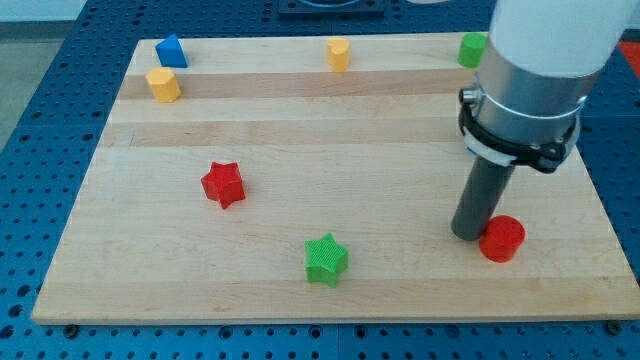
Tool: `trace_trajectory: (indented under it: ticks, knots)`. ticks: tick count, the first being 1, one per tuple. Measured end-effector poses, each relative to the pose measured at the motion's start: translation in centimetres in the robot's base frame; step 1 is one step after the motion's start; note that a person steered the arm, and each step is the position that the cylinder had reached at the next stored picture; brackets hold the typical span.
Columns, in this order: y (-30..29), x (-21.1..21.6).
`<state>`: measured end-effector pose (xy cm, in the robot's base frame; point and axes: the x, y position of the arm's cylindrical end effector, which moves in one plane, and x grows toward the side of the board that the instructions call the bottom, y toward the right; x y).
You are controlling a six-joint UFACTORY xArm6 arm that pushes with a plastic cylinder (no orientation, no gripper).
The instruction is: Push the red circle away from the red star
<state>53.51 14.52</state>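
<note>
The red circle (502, 239) lies near the view's bottom right of the wooden board. My tip (468, 234) rests on the board right against the circle's left side, touching or nearly touching it. The red star (223, 184) lies far to the view's left, a little higher up, well apart from the circle and the tip.
A green star (326, 259) lies at the bottom centre. A blue triangle (170, 50) and a yellow block (163, 85) sit at the top left, another yellow block (339, 54) at top centre, a green block (472, 49) at top right, partly hidden by the arm. The board's right edge (608, 215) is near the circle.
</note>
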Motion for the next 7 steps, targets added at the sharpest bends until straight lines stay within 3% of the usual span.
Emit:
trace_trajectory:
  ticks: [7]
  knots:
    - [2.9, 2.4]
